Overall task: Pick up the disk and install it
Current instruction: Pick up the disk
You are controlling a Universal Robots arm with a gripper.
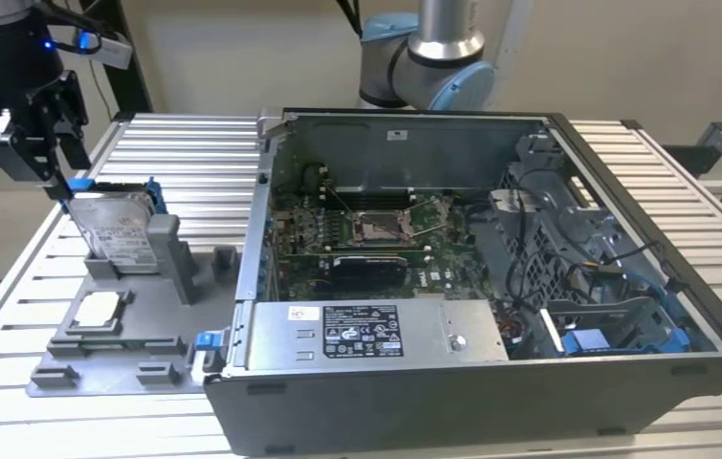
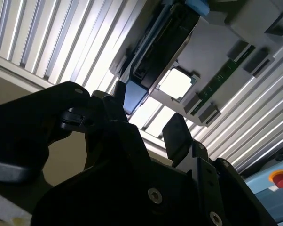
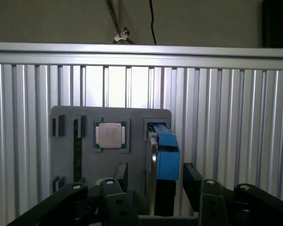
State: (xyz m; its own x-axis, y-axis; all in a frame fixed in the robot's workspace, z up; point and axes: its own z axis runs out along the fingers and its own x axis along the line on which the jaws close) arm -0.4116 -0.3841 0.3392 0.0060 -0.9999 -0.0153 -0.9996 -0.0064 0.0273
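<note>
- The hand (image 3: 155,172) is open. Its fingers (image 3: 191,176) are spread, with a gap on either side of the disk's thin edge.
- The disk (image 3: 167,157) stands upright on edge in a slot of the grey holder (image 3: 66,117) on the tabletop (image 3: 235,117). It lies straight ahead of the hand, between the fingers, with its blue bracket nearest them.
- The disk's broad faces are turned toward the two fingers, and its top edge runs across their closing line.
- In the exterior view the fingertips look level with the disk's top corner, with no visible contact.

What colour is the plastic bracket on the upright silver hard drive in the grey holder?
Blue. The plastic bracket shows best in the first wrist view.
</note>
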